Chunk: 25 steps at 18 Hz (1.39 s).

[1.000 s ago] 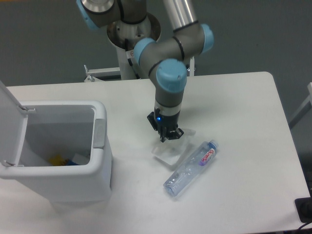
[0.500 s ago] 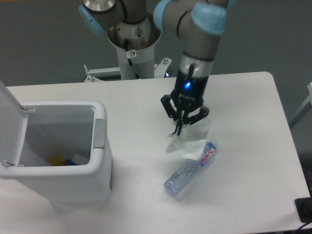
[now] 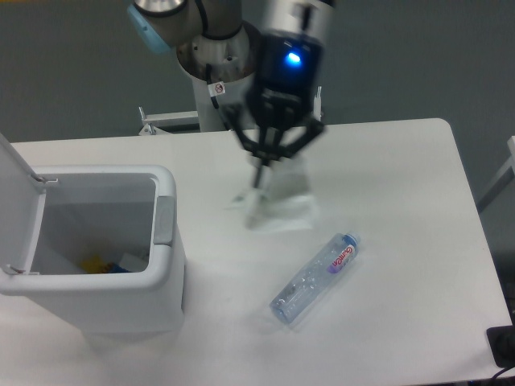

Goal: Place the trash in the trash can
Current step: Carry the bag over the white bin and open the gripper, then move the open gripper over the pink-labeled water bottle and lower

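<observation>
My gripper [image 3: 268, 163] hangs high above the table's middle, shut on the top of the crumpled whitish plastic wrapper [image 3: 282, 201], which dangles below it, clear of the table. The clear bottle [image 3: 315, 278] with a pink label and blue cap lies on the table to the lower right, apart from the gripper. At the left stands the white trash can [image 3: 165, 289], its lid swung open to the left and its grey latch tab facing the wrapper.
Inside the trash can lie a yellow item [image 3: 95, 264] and some small scraps. The arm's base column [image 3: 213, 88] rises behind the table's far edge. The table's right edge runs well away from the bottle.
The gripper closed on the wrapper at table level, then lifted it up. The bottle has stayed in place.
</observation>
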{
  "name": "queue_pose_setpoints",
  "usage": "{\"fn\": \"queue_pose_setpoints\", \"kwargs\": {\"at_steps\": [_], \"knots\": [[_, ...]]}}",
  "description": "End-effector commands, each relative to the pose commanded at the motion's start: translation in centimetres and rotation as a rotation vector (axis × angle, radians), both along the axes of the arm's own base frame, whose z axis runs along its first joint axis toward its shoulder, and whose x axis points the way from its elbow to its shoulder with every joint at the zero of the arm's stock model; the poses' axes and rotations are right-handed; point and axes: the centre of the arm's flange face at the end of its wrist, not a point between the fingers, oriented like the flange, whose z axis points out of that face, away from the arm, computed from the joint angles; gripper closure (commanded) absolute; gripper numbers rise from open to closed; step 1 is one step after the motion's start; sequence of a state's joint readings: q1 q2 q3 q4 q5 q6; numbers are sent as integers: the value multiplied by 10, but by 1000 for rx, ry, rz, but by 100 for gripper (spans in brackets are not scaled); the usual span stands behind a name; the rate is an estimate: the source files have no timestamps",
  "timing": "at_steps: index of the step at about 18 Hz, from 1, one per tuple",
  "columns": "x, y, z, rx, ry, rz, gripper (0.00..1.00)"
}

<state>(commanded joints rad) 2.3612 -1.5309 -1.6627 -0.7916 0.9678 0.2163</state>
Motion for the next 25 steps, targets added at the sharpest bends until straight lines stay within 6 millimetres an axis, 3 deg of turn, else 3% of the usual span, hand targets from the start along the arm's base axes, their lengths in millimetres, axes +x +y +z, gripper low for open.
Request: {"fn": "queue_pose_setpoints", "kwargs": {"at_steps": [2,6,8,9,10,11,12,14,16,18,19,23,25], "knots": [[34,19,-5,-10,-4,-70,100],[67,37,-26,-39,-28,-143,100],[66,43,-34,-48,-30,-155,85],[64,46,-34,-48,-29,-156,71],[61,49,-35,-46,-26,-155,38],[59,52,-31,-40,-20,-154,16],[58,53,-29,-35,-22,-150,9],[58,53,-17,-19,-23,-135,8],[56,50,-13,-18,-21,-119,0],[47,47,-9,-25,3,-85,0],[31,42,-8,-39,29,-37,0],[-67,0,-5,-51,66,161,0],[-97,-8,-16,-73,81,188,0]]}}
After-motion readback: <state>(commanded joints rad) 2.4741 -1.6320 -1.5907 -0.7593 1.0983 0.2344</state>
